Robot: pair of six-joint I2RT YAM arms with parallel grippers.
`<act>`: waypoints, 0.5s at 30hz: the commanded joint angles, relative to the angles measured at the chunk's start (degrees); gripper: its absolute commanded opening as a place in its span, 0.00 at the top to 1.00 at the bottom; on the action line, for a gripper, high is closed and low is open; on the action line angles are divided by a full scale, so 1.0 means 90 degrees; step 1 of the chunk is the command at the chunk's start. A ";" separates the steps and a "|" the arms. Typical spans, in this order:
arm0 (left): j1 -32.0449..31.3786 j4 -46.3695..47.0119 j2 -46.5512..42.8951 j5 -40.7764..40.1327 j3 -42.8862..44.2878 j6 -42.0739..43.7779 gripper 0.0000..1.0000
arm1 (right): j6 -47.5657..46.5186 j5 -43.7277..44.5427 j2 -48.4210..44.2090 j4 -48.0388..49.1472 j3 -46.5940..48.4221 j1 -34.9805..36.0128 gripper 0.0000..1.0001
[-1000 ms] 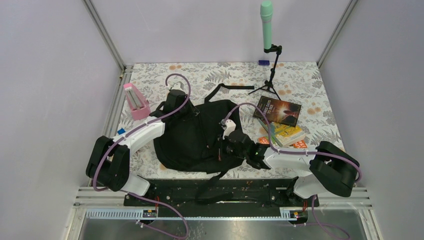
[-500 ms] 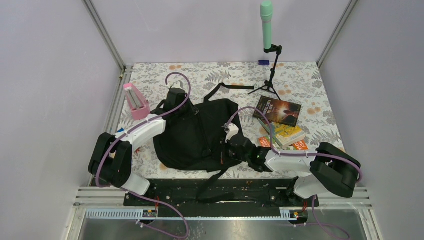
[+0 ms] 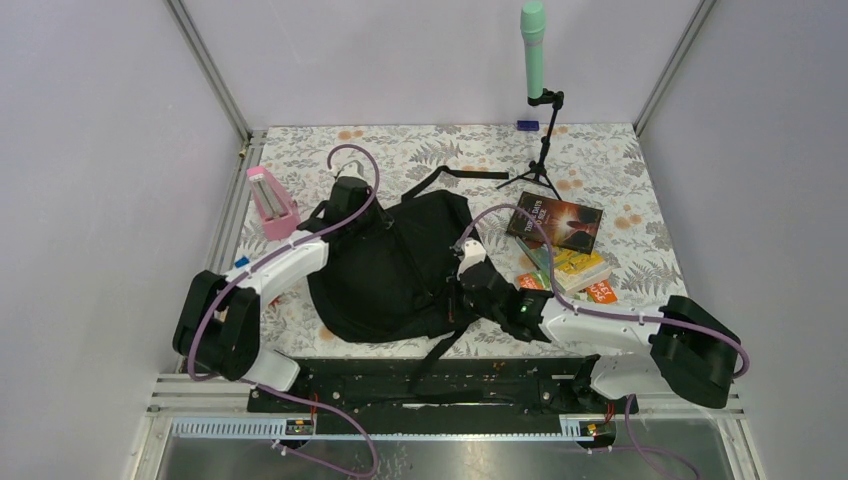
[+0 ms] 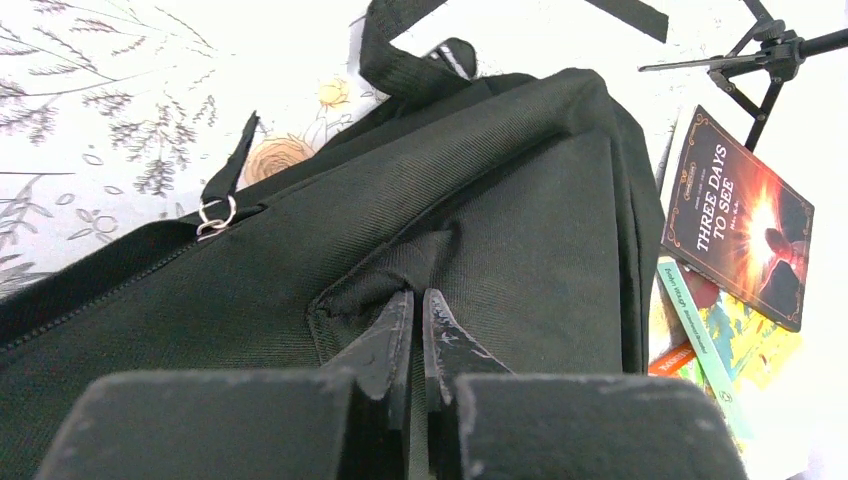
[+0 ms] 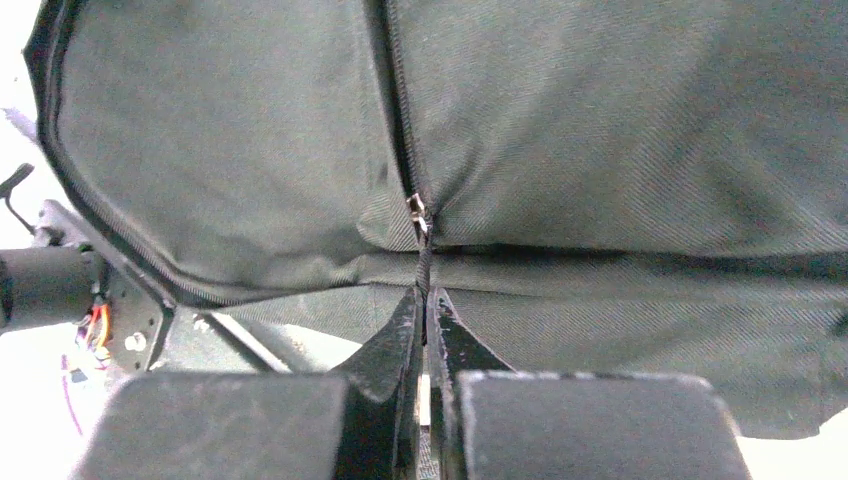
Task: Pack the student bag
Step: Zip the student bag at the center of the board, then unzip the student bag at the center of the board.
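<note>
Right tool (image 5: 422, 300) at near edge of student bag (image 3: 385, 275), clenched on zip pull (image 5: 422, 262), slider just above fingertips. Teeth beyond slider look closed, so judging grip is set up to drag zip open. Bag lies slumped mid-table (image 3: 620, 160), between both arms. Left tool (image 4: 415, 300) on bag's far-left side, pinched shut on raised fold of fabric, likely as anchor so bag doesn't slide under pull. Books (image 3: 565, 245) just right of bag, unpacked. Pink case (image 3: 270, 200) left, mic stand (image 3: 541, 160) far back.
</note>
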 commanded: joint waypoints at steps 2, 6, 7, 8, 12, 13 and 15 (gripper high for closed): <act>0.0204 0.0340 -0.0856 -0.0512 -0.0093 0.0465 1.00 | -0.0861 0.0329 -0.0134 -0.1213 0.0588 -0.0598 1.00; 0.0204 -0.0081 -0.1431 -0.0480 -0.0250 0.0657 0.62 | -0.1218 -0.0342 0.0227 -0.1215 0.1027 -0.1441 1.00; 0.0204 -0.0237 -0.1592 -0.0523 -0.0274 0.0692 0.55 | -0.1341 -0.0452 0.0347 -0.1240 0.1208 -0.1572 1.00; 0.0204 -0.0397 -0.1771 -0.0584 -0.0301 0.0717 0.48 | -0.1467 -0.0570 0.0470 -0.1484 0.1488 -0.1658 1.00; 0.0204 -0.1317 -0.2446 -0.0594 -0.0344 0.0860 0.28 | -0.1898 -0.0921 0.0789 -0.2276 0.2415 -0.1769 0.95; 0.0204 -0.1515 -0.2605 -0.0625 -0.0429 0.0881 0.24 | -0.1926 -0.1018 0.0775 -0.2389 0.2491 -0.1766 0.86; 0.0209 -0.1920 -0.2898 -0.0775 -0.0610 0.0895 0.16 | -0.1905 -0.1075 0.0593 -0.2492 0.2445 -0.1769 0.66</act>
